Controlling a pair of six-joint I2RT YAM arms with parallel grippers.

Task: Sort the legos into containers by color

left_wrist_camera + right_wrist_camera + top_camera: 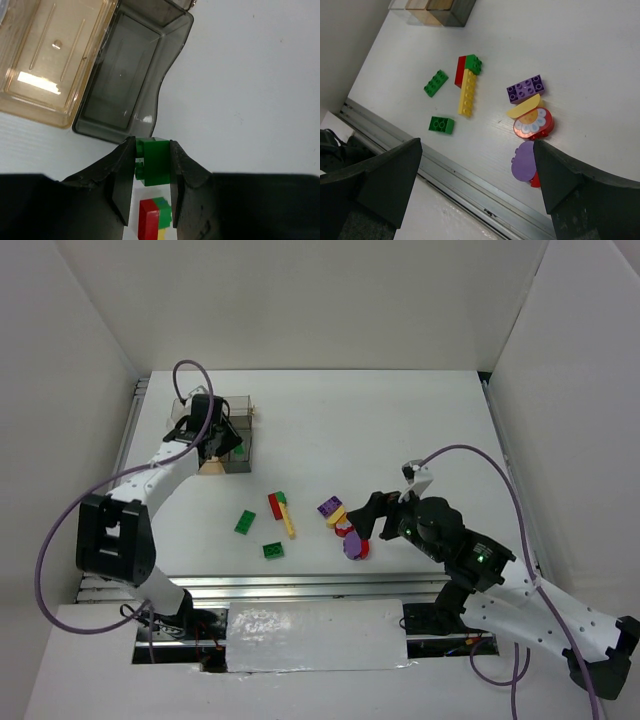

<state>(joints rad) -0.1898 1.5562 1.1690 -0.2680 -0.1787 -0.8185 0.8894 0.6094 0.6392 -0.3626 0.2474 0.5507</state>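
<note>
My left gripper [152, 146] is shut on a green brick [156, 162], held just short of the grey compartment [125, 80] of the clear containers box [240, 425]. A tan compartment [50, 55] lies beside the grey one. My right gripper [362, 525] stands open and empty over the right-hand legos: a purple brick [525, 88], a yellow half disc [524, 107], a red flower disc [534, 123] and a purple disc [523, 166]. Further left lie a yellow bar [467, 92], a red brick [460, 71], and three green bricks [473, 64], [436, 83], [441, 124].
A metal rail [470, 185] runs along the table's near edge, close to the purple disc. White walls [80, 340] enclose the table on the left, the right and at the back. The box sits near the back left corner.
</note>
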